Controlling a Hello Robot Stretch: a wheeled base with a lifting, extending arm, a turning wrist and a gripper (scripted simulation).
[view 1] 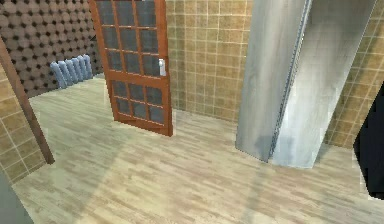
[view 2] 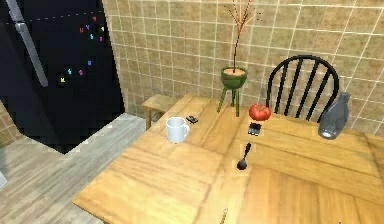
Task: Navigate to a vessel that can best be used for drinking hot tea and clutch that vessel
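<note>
Forward view, upper left: a row of pale blue-grey cylinders (view 1: 72,70) stands against a dark studded wall, too small to name. Next comes a wooden door (view 1: 135,60) with glass panes, then tan tiled wall, then a tall curved brushed-metal surface (view 1: 290,80) cut off at the top. A dark shape (view 1: 373,150) is clipped by the right edge.

Arm side view, left: a black fridge (view 2: 55,70) dotted with coloured magnets, its top cut off. The white mug (view 2: 176,129), smooth with a handle, stands upright left of centre on the plank wooden table (view 2: 140,195). A small dark item (view 2: 191,120) sits just beside it. Rightward are a green pot (view 2: 234,75) of bare twigs, a round red fruit (view 2: 259,112), a dark spoon-like thing (view 2: 244,158), a black spindle-back chair (view 2: 303,85) and a grey-blue vase (view 2: 334,118).

The claw's state, and where the mug lies from it, cannot be told
</note>
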